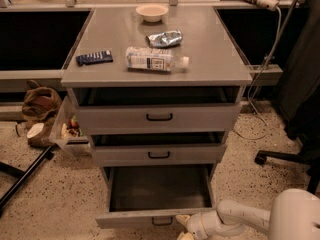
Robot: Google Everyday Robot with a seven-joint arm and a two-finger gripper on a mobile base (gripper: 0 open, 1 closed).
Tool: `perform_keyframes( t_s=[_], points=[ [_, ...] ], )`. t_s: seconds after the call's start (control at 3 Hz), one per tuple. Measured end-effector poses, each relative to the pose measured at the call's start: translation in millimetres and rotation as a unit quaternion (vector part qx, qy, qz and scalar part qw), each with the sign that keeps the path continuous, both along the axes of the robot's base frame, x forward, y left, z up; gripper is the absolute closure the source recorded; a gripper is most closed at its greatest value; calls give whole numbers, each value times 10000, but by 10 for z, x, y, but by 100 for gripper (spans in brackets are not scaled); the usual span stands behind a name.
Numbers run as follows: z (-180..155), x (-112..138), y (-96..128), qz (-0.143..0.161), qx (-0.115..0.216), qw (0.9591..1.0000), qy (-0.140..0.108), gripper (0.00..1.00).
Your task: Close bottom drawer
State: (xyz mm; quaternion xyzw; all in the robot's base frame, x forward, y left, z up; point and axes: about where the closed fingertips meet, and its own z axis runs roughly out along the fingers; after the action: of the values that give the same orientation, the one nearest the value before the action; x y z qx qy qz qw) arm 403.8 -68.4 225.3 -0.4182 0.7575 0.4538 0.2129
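Observation:
The grey cabinet has three drawers. The bottom drawer point(160, 189) is pulled far out, showing its wide, empty grey tray; its low front panel point(125, 218) carries a small black loop handle point(161, 221). The middle drawer point(159, 154) and the top drawer point(159, 117) stand slightly open. My white arm point(240, 216) reaches in from the lower right. My gripper point(183, 227) is at the bottom edge of the camera view, against the right part of the bottom drawer's front panel, just right of the handle.
On the cabinet top lie a plastic bottle point(155, 59), a silver can, a dark blue bar point(94, 57) and a small bowl point(152, 12). A brown bag point(40, 106) and a clear bin point(70, 131) sit on the floor at the left. A chair base point(287, 156) stands at the right.

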Motion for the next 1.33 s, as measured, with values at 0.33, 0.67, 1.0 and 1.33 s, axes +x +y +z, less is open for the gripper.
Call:
perform_keyframes(
  t_s=[0.33,0.67,1.0,1.33],
  points=[
    [-74,44,27,10,-4,10000,26,0],
    [-156,194,148,123,9,9999,1,0],
    [-164,549,253,61,31,9999,-111,0],
    [-164,550,253,60,31,9999,-111,0]
  ],
)
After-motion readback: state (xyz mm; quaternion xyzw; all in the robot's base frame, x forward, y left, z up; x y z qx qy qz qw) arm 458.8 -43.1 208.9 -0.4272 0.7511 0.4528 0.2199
